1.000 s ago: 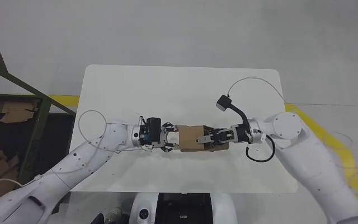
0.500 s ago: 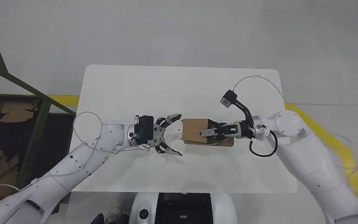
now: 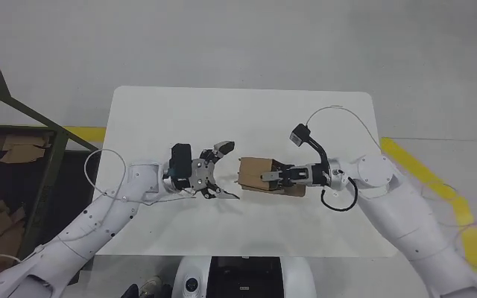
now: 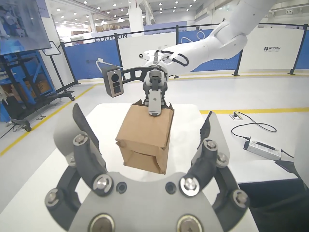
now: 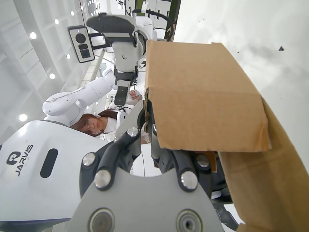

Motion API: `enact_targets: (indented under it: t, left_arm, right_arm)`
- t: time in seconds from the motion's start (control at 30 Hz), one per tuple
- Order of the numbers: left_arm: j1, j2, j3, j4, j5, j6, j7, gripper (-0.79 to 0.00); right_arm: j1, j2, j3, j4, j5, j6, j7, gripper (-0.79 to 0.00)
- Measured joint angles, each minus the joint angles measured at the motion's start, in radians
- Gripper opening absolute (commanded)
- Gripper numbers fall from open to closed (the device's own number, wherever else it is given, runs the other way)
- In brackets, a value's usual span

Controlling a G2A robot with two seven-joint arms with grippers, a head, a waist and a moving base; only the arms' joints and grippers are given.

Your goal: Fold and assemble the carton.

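The carton [image 3: 257, 176] is near the middle of the white surface [image 3: 298, 112], a small brown box on its side with its length running between the two arms; whether it rests on the surface or hangs just above it cannot be told. The right hand [image 3: 270, 177] is clamped on the carton's wall at the end nearest its own arm. In the left wrist view one pale finger [image 4: 153, 102] presses down over the outside of that far upper edge, while its partner is hidden inside the carton. A loose flap [image 5: 265, 175] juts out from the carton on that same end, close beside the right hand. At the carton's opposite end the flaps are folded in but not flush, the lower ones sunk inward and leaving a shallow recess. The left hand [image 3: 229, 170] faces that end, spread wide open, its two dark-padded fingers standing farther apart than the carton is wide, their tips just short of the carton and touching nothing. Well away from the carton, past the surface's edge behind the left arm, a dark crate [image 3: 22, 153] of cardboard scraps stands on the floor. Off to one side of the carton, also on the floor, a power brick [image 4: 262, 148] lies with its black cable trailing
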Motion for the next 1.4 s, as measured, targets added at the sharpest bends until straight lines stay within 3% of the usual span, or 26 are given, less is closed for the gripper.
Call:
enact_targets:
  t: [0.53, 0.97, 1.4]
  left_arm:
    - [0.036, -0.017, -0.026, 0.013, -0.079, 0.054, -0.314, 0.000]
    - [0.092, -0.019, -0.085, 0.065, -0.079, 0.065, -0.279, 0.000]
    - [0.049, -0.050, -0.050, 0.060, -0.058, 0.102, -0.466, 0.000]
  right_arm:
    - [0.085, -0.088, -0.188, 0.213, -0.060, -0.028, -0.113, -0.785]
    - [0.131, -0.126, -0.216, 0.356, -0.054, -0.084, -0.074, -0.785]
    - [0.133, -0.143, -0.215, 0.413, -0.097, -0.080, -0.101, -0.785]
